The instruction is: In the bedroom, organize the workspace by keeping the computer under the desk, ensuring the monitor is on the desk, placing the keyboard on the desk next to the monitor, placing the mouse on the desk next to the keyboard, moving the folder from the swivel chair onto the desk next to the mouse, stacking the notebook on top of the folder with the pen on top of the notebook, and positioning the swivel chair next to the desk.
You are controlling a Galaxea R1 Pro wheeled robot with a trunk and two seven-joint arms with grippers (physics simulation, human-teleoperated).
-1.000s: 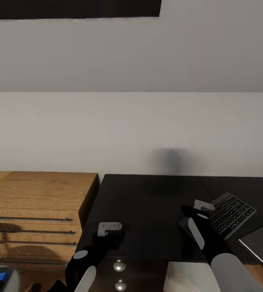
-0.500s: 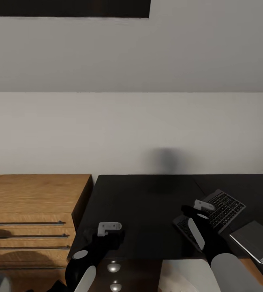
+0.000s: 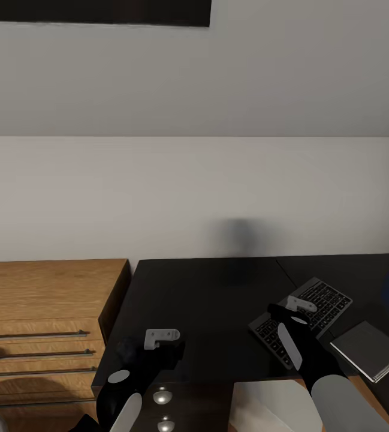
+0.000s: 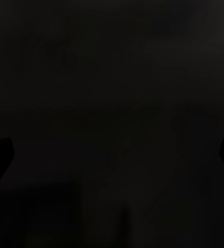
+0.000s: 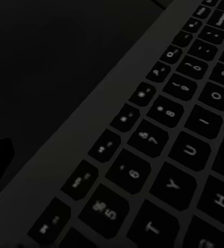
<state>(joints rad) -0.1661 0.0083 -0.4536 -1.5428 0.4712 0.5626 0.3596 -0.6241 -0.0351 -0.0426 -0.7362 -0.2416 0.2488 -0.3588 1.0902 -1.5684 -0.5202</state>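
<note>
Keyboard (image 3: pixel 301 320) lying diagonally on desk (image 3: pixel 206 300), right pincer (image 3: pixel 291 307) above it, grip unclear

We read text only on the keyboard (image 5: pixel 158 150), via the right wrist view: white legends on black keys. Legible letters incl. T, Y, U, I, O, plus H on the next row. Number row shows 5, 7, 8, each w/ a faint symbol above; neighbouring 6, 9 and 0 legible too. Function row above carries tiny icons, unreadable. In the head view the keyboard (image 3: pixel 301 319) legends are too small to read. No other labels, brands or signs legible anywhere.
</note>
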